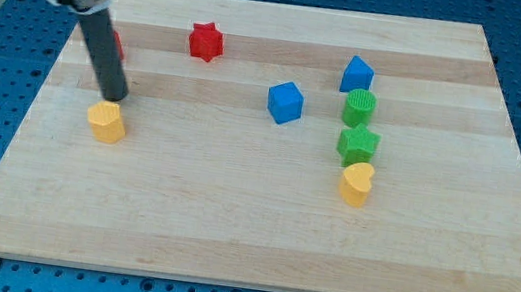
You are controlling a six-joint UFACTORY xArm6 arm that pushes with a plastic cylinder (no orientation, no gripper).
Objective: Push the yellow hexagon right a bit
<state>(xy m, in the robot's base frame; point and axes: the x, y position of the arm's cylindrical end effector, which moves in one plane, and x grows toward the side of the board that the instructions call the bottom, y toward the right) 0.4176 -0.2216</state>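
The yellow hexagon [106, 122] lies on the wooden board [251, 215] at the view's left. My tip [115, 98] stands just above it in the view, close to or touching its top edge. The dark rod rises up and to the left from there. A red block [115, 44] is mostly hidden behind the rod.
A red star [206, 41] lies at the top centre. A blue cube [285, 102] sits mid-board. At the right, top to bottom, are a blue block [357, 74], a green cylinder [359, 108], a green star-like block [357, 145] and a yellow heart [356, 184].
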